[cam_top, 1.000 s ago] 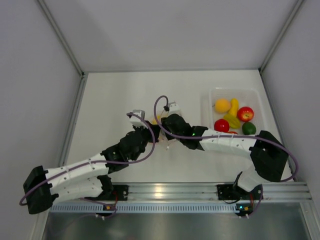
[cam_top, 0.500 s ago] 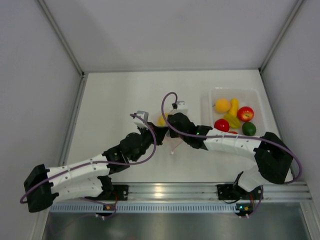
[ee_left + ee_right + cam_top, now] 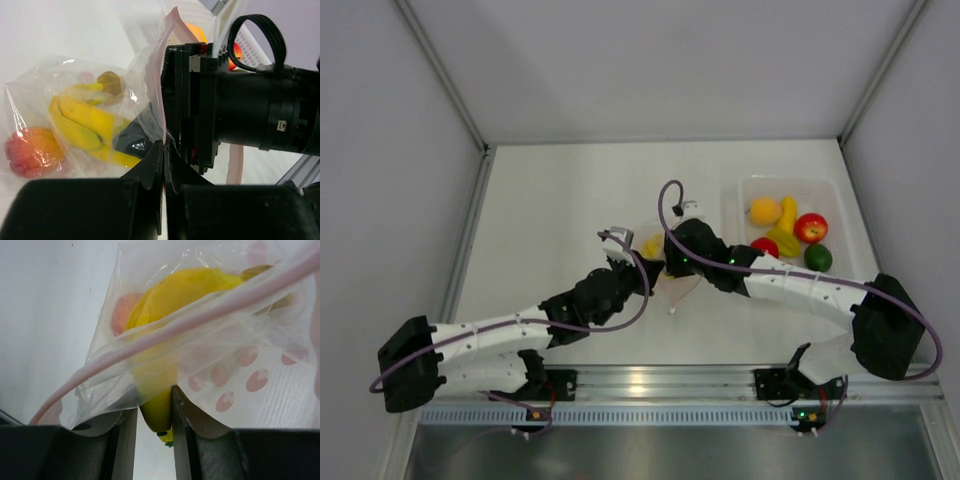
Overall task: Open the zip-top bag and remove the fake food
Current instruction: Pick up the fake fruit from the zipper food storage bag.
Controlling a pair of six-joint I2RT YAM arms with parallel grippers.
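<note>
The zip-top bag [image 3: 142, 67] hangs between both grippers at mid-table [image 3: 673, 288]. My left gripper [image 3: 164, 146] is shut on its pink zip strip [image 3: 159, 95]. Through the plastic I see fake food: yellow bananas [image 3: 82, 122], a red-peach fruit [image 3: 30, 150] and a brownish piece [image 3: 111, 82]. My right gripper [image 3: 155, 407] reaches into the bag's mouth and is shut on the end of the bananas [image 3: 159, 405], with plastic draped over its fingers. In the top view the two grippers, left [image 3: 642, 263] and right [image 3: 672, 255], nearly touch.
A rigid clear tray [image 3: 744, 190] at the right holds an orange [image 3: 765, 211], a red apple [image 3: 810, 228], a tomato [image 3: 763, 250], a lime [image 3: 817, 257] and a yellow piece [image 3: 786, 235]. White walls enclose the table on three sides.
Both arms have carried the bag to the right, toward the tray. Both grips have stayed the same.
</note>
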